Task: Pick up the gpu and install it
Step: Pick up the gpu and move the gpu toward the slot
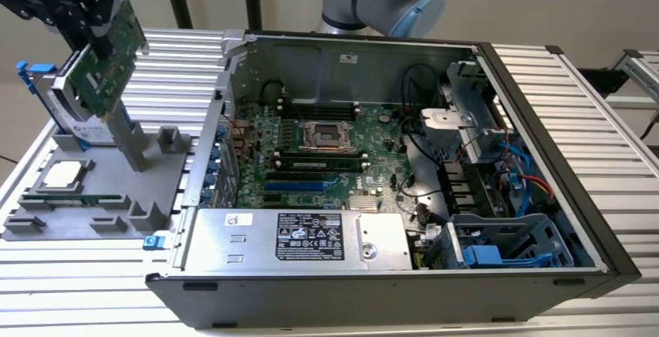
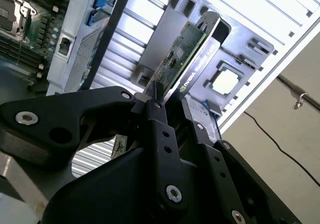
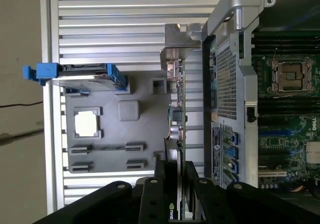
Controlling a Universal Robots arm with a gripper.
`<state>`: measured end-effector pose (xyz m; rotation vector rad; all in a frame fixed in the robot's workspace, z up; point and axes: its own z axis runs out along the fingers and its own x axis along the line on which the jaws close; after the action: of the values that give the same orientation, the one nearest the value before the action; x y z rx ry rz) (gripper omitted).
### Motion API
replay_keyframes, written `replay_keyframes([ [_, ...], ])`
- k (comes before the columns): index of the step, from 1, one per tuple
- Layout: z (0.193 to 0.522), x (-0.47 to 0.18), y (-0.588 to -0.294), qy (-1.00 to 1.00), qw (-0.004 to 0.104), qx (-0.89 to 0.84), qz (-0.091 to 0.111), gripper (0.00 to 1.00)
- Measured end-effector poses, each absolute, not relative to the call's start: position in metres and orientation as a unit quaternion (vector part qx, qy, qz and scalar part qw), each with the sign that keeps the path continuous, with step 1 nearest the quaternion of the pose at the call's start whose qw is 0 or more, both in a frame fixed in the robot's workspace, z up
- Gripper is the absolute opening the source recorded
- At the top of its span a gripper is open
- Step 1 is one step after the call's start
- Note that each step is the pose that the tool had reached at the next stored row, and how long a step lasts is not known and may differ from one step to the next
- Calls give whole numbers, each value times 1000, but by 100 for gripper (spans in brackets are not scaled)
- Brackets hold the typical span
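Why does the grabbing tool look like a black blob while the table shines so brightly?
Second wrist view: the black tool, shut on the gpu, looks dark in front, while the ribbed table behind glares near white. First wrist view: bright table slats, the motherboard in shade. Exterior view: even light, dimmer inside the computer case.

Soft, even room light fell from overhead, leaving the ribbed desk (image 3: pixel 110 14) pale and nearly washed out in the first wrist view. In the exterior view, the open computer case (image 1: pixel 340 59) kept dim shadow beneath its far wall. In both wrist views the black tool (image 2: pixel 170 103) loomed dark, almost featureless, its screws faintly gleaming.
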<state>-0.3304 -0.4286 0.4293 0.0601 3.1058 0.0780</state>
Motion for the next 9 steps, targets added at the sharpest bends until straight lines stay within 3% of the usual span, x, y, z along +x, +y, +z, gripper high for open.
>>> replay_keyframes([
  [9,429,-325,-429,999,17,19,25,0],
])
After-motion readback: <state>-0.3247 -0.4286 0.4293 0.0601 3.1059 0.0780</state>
